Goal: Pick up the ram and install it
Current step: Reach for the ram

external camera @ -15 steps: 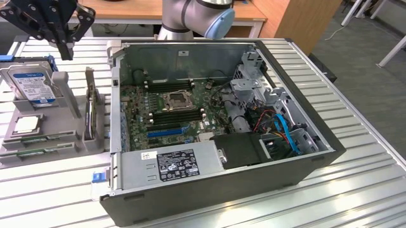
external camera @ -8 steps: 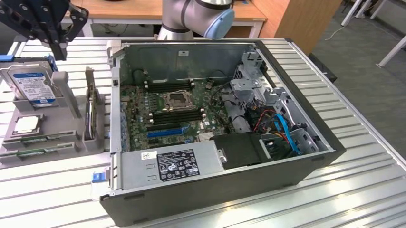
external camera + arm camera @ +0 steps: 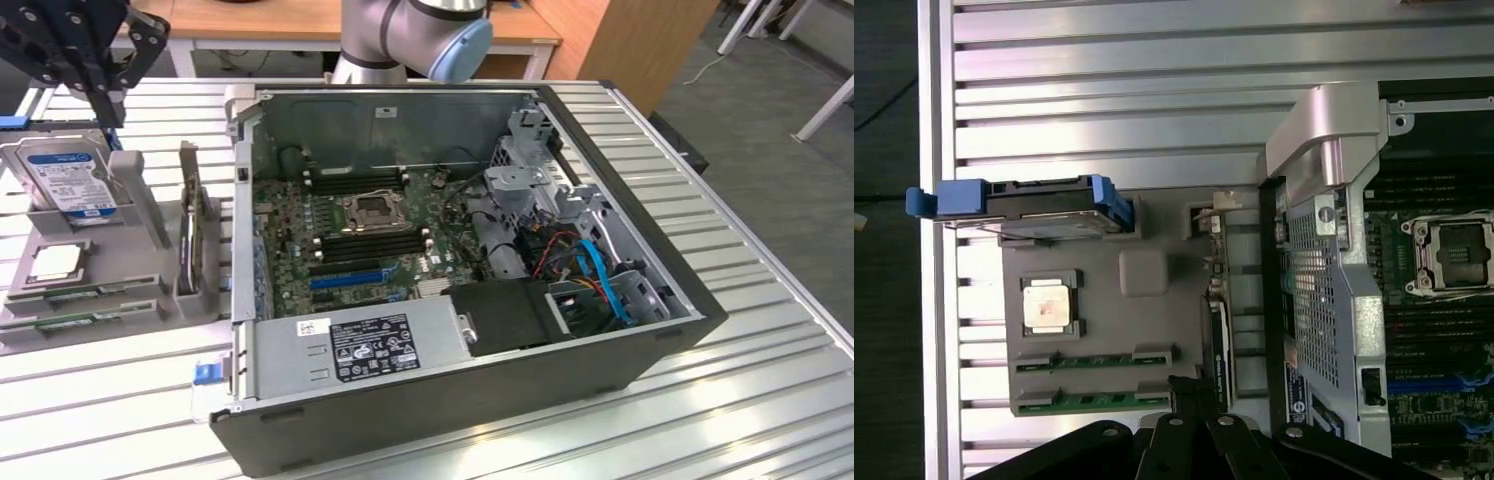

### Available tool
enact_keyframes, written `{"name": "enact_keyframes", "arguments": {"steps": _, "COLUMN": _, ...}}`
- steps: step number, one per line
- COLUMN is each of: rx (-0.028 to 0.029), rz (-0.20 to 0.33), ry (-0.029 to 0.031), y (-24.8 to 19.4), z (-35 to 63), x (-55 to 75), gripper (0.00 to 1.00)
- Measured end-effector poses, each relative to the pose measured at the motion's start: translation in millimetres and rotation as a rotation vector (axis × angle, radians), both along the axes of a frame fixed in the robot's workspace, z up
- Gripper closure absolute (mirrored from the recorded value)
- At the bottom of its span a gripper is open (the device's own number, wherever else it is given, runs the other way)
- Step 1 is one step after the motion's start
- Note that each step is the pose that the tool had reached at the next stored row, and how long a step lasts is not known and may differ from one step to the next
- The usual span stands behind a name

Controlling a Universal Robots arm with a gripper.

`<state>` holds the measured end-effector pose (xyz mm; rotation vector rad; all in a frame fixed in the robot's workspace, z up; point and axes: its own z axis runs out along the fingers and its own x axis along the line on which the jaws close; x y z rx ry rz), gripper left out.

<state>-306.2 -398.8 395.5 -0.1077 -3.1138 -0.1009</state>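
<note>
Two green ram sticks stand on their long edges side by side in slots of a grey holder (image 3: 134,290), one ram stick (image 3: 67,294) (image 3: 1094,360) beside the other (image 3: 60,322) (image 3: 1099,398). My gripper (image 3: 104,105) (image 3: 1186,388) hangs high over the holder's far end, above the hard drive, shut with nothing in it. It is well apart from both sticks. The open computer case (image 3: 667,270) lies at the exterior view's right of the holder, its motherboard's long black memory slots (image 3: 374,243) (image 3: 1434,335) exposed.
The holder also carries a silver hard drive (image 3: 67,175) (image 3: 1044,205) standing upright, a square CPU chip (image 3: 56,262) (image 3: 1049,305) and an upright card (image 3: 190,225). Inside the case are the CPU socket (image 3: 370,210), power supply (image 3: 374,345) and blue cables (image 3: 607,275).
</note>
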Motion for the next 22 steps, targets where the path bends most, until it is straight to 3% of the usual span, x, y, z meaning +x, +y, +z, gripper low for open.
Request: {"name": "enact_keyframes", "arguments": {"steps": 22, "rx": 0.0, "rz": 0.0, "ry": 0.0133, "y": 0.0, "z": -0.6, "x": -33.9, "gripper": 0.9}}
